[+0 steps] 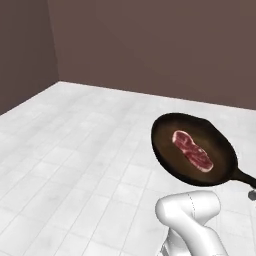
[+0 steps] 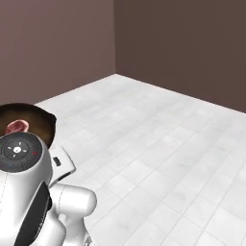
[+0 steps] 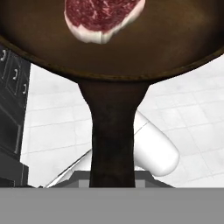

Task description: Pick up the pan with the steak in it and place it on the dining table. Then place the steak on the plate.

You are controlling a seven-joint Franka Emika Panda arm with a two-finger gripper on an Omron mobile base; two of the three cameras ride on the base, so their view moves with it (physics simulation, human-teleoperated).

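- The pan (image 1: pixel 195 150) is held up in the air above the white tiled floor (image 1: pixel 75 165); its handle (image 3: pixel 113 135) runs straight back toward the hand and goes out of sight at the bottom of the hand view.
- The gripper is clenched on the end of this handle; the fingertips themselves show on either side of the handle in the hand view, and in the left base view only a small grey piece at the right border (image 1: pixel 252 195) shows beside the handle's end.
- The steak (image 1: pixel 192 150) lies flat inside the pan, just ahead of the hand; in the hand view its far part is cut off by the top border.
- In the right base view the arm's own white joint covers most of the pan; only a part of the rim and a small piece of the steak can be seen.
- To the left of the hand, dark cabinet fronts (image 3: pixel 11 113) stand at the border; details are hard to make out.
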